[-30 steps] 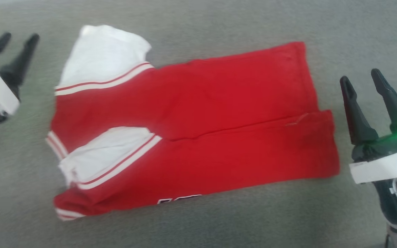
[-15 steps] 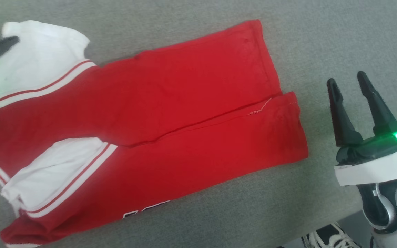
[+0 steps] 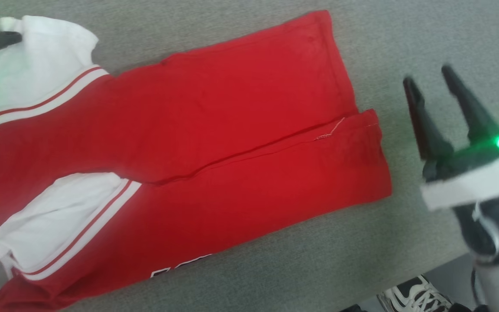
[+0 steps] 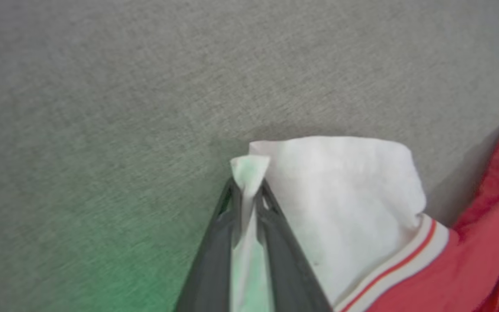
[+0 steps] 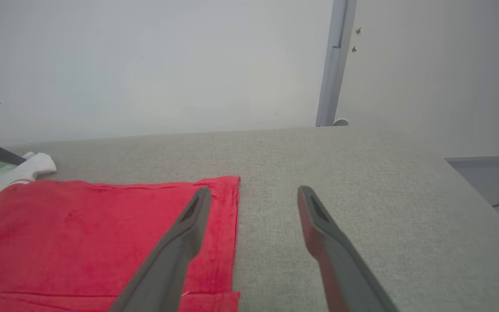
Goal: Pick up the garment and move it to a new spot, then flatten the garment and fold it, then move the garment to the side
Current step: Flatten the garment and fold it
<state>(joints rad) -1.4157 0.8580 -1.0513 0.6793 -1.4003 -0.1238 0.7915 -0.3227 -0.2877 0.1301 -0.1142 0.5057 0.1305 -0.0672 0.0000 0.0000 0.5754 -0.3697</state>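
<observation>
The garment point(image 3: 215, 143) lies spread flat on the grey table, red with white panels and thin striped trim at its left end. My left gripper point(image 4: 248, 190) is shut on the far-left corner of the upper white panel point(image 4: 345, 195), and a pinch of white cloth sticks out past its tips. In the head view that gripper point(image 3: 2, 39) shows at the top left edge, on the white panel. My right gripper point(image 3: 427, 77) hovers open just off the garment's right hem. In the right wrist view its fingers point(image 5: 254, 193) straddle the red hem's corner point(image 5: 228, 186) with nothing between them.
The grey table point(image 3: 405, 34) ends at the lower right, where a person's black and white shoe point(image 3: 414, 297) stands on the floor. Beyond the table's far edge are a pale wall and an upright grey post point(image 5: 334, 65).
The head camera has swung, shifting the whole picture. My left gripper moved onto the upper white panel and closed on its corner. The right gripper stayed open beside the right hem.
</observation>
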